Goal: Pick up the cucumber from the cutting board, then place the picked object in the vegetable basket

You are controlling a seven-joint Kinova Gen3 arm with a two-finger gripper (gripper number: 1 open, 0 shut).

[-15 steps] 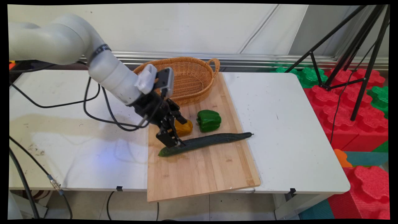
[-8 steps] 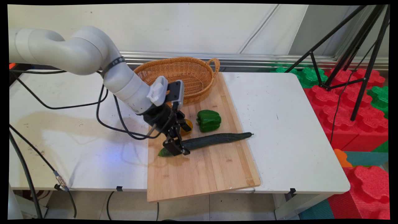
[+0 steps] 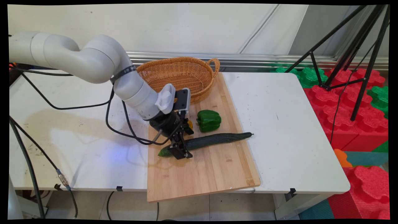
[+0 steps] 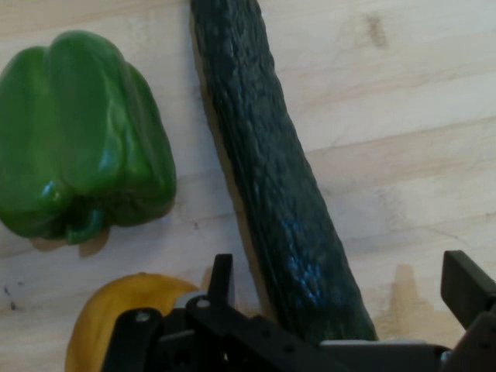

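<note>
A long dark green cucumber (image 3: 214,139) (image 4: 279,194) lies across the wooden cutting board (image 3: 205,174). My gripper (image 3: 180,150) (image 4: 341,287) is down over the cucumber near its left end. It is open, with one finger (image 4: 222,280) on each side of the cucumber and a gap between each finger and the skin. A green bell pepper (image 3: 208,120) (image 4: 81,136) sits just beyond the cucumber. A yellow pepper (image 3: 190,124) (image 4: 128,306) lies beside it, mostly hidden behind the hand in the main view.
A wicker basket (image 3: 180,74) stands at the board's far end, close behind the arm. Black cables (image 3: 124,124) hang from the arm over the white table (image 3: 279,124). A black tripod (image 3: 357,62) and red and green foam blocks (image 3: 357,124) stand off the table's right side.
The arm has swung right and down. The gripper has slid along the cucumber's left end and dropped lower, so it now straddles it. The vegetables have not moved.
</note>
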